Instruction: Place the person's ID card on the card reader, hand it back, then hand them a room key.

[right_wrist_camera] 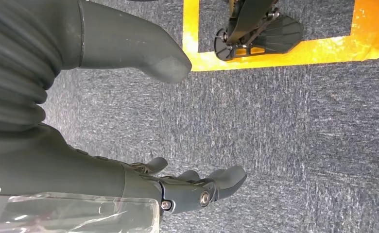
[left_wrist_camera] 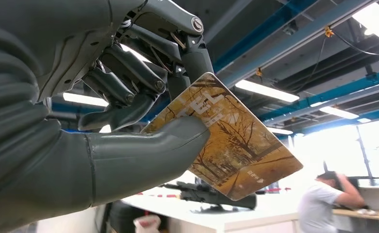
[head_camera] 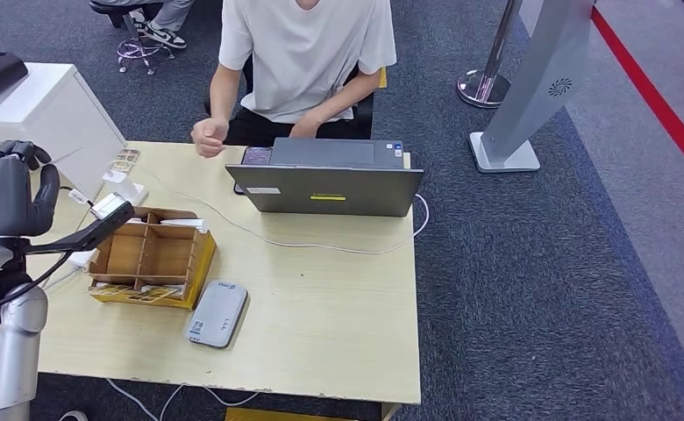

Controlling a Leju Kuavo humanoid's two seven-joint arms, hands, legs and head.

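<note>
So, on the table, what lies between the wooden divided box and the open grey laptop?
In the head view, a thin white cable runs across the bare light wood table between the wooden divided box and the open grey laptop; nothing else.

- Counter (head_camera: pixel 338 307): pale wood-grain laminate, matt.
- Compartment box (head_camera: pixel 150 257): bare brown wood or board.
- Key card (left_wrist_camera: pixel 236 150): glossy plastic, printed.
- Left robot hand (left_wrist_camera: pixel 129 121): smooth grey plastic.
- Floor (right_wrist_camera: pixel 284 126): rough carpet.

Office-like reception: desk (head_camera: pixel 338 298), laptop (head_camera: pixel 325 189), carpet (head_camera: pixel 540 289).
</note>
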